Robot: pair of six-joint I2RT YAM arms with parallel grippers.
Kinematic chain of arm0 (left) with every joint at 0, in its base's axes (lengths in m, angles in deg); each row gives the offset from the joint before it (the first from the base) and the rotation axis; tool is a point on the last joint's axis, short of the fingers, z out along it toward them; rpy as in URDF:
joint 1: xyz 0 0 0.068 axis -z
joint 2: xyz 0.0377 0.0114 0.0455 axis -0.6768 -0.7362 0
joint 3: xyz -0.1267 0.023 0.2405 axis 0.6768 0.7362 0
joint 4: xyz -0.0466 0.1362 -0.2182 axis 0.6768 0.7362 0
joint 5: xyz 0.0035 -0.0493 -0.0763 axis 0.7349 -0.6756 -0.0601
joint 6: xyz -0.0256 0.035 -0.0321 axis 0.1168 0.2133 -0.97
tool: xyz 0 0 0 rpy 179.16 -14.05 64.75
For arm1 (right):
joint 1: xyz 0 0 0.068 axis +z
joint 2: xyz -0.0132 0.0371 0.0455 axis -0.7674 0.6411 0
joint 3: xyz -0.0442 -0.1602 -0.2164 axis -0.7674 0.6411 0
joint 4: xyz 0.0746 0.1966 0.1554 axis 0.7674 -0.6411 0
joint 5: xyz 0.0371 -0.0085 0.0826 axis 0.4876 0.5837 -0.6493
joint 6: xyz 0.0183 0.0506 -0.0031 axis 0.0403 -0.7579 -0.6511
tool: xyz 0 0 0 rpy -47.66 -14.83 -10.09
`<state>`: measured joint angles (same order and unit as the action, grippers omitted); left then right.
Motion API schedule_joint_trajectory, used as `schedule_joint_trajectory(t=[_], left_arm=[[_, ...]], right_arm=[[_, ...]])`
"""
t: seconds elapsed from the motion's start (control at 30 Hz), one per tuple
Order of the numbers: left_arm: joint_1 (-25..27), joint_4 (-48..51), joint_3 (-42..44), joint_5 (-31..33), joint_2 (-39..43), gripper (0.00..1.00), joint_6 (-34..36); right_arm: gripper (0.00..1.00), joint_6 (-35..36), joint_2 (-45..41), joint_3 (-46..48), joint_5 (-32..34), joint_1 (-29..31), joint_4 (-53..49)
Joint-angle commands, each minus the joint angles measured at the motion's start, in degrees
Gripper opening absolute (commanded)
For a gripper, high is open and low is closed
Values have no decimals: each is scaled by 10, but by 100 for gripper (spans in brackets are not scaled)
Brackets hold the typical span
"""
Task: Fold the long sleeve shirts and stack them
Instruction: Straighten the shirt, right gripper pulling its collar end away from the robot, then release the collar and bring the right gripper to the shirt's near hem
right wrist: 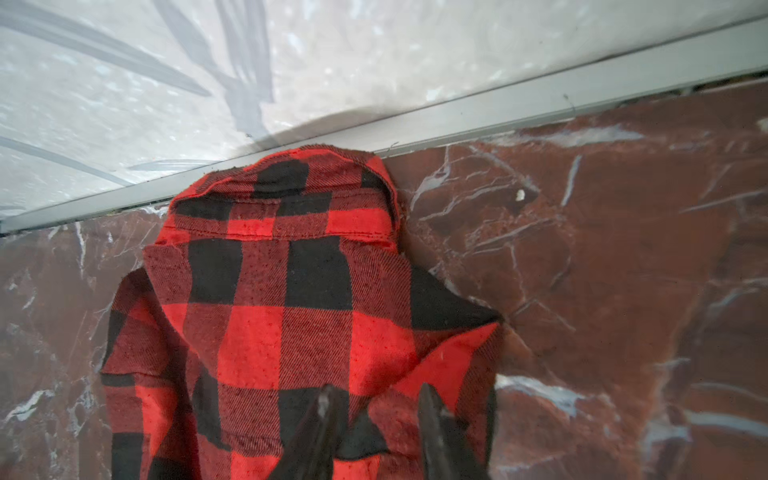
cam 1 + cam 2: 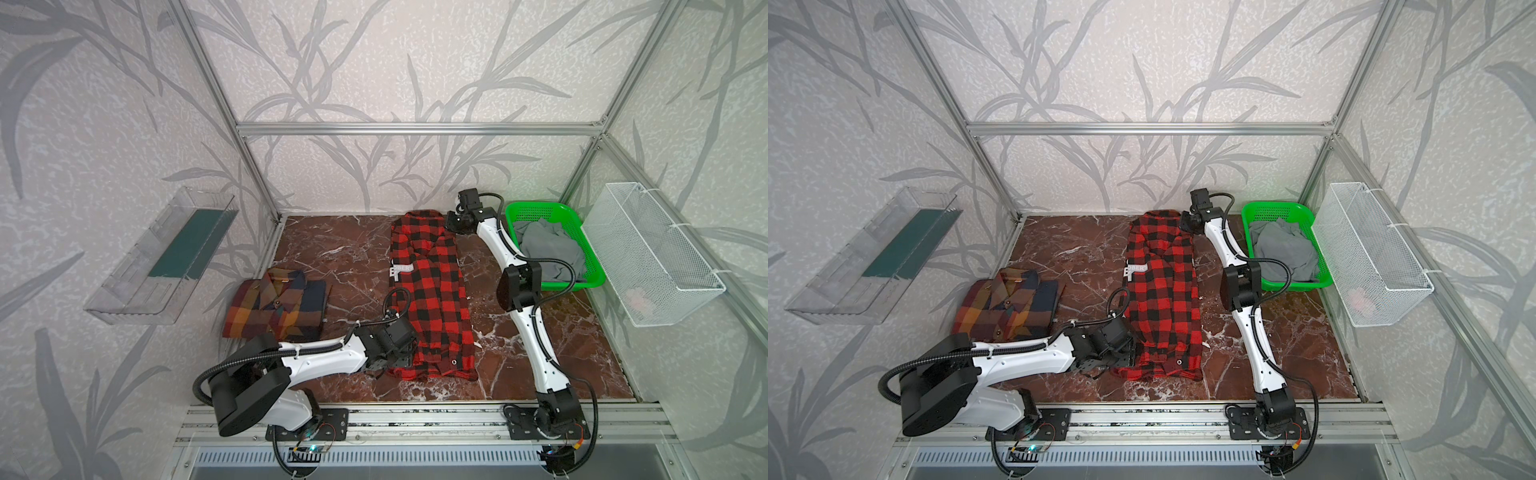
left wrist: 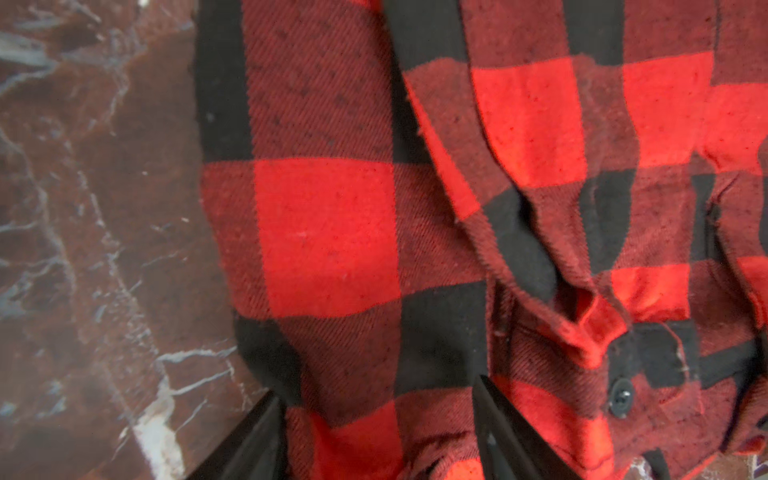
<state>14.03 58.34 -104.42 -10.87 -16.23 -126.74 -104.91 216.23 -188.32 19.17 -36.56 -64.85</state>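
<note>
Twill red-and-black shirt (image 2: 432,291), a long strip on veined marble tabletop (image 2: 582,340).

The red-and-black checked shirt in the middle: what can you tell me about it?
The red-and-black shirt is soft flannel in buffalo check, with a collar, a black button and a white label. It lies flat as a long narrow strip, sides folded in, on the marble table, collar at the back wall. The left gripper straddles its near hem, jaws open; the right gripper sits at its shoulder, grip unclear.
</note>
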Motion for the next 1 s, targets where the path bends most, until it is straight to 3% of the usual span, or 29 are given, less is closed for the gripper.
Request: schedule_joint_trajectory(t=[0.0,0.2,0.4,0.5,0.6,0.73,0.83,0.97], left_arm=[[2,46,55,-48,-51,69,-8],[2,36,66,-51,-53,69,-11],[2,26,68,-54,-61,69,-10],[2,24,71,-56,-65,69,-9],[2,34,69,-51,-57,69,-6],[2,60,68,-41,11,72,5],[2,65,76,-41,81,77,8],[1,67,92,-53,161,80,0]], right_arm=[[39,-26,17,-7,-32,-7,17],[39,-38,19,8,-36,-7,37],[21,-58,38,0,-80,-3,53],[21,-62,38,-1,-103,3,72],[26,-66,27,-11,-120,4,66],[43,-27,-49,12,-95,7,19],[56,-7,-149,108,-80,12,12],[65,-2,-307,312,-66,20,69]])
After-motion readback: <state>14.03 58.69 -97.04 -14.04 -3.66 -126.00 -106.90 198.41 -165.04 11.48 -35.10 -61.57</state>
